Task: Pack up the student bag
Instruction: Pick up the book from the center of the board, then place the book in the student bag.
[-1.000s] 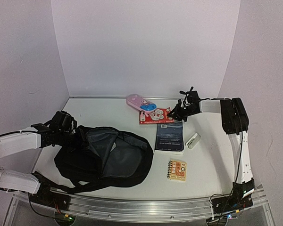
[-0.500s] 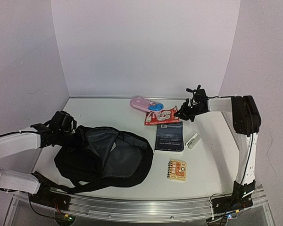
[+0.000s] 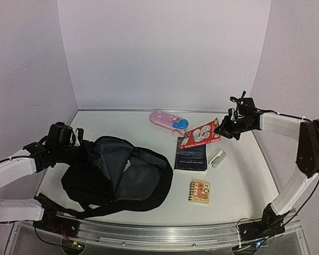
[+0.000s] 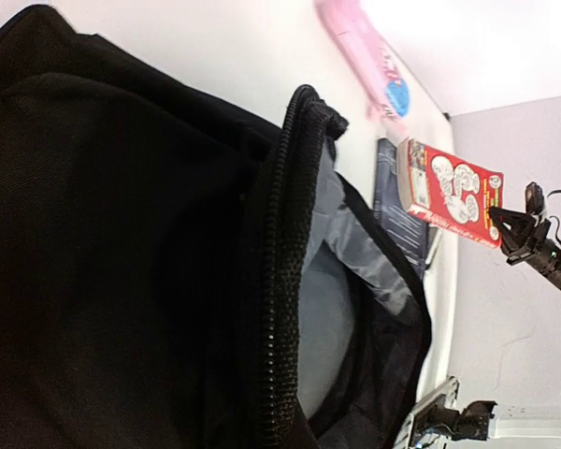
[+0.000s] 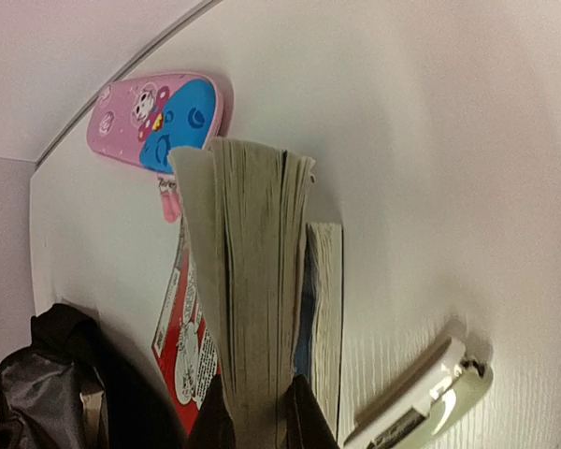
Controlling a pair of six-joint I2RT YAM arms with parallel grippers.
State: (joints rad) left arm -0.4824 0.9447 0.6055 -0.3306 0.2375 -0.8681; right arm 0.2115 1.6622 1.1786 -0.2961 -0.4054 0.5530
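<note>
The student bag point(image 3: 117, 178) lies open (grey lining showing) on the left of the table point(image 3: 242, 172), left gripper point(image 3: 77, 150) pinched shut on its rim; right gripper point(image 3: 223, 129) clamps a red book point(image 3: 199, 135) held above a dark book point(image 3: 191, 155)

Smooth white shells cover the long links of the left arm point(image 3: 13, 167) and the right arm point(image 3: 284, 123). The joints and wrists are black, and the right elbow point(image 3: 312, 146) is a bulky black block. Thin black cables loop above the black right gripper point(image 3: 222, 127). Thin wires trail from the black bases point(image 3: 267, 223) at the near edge.
</note>
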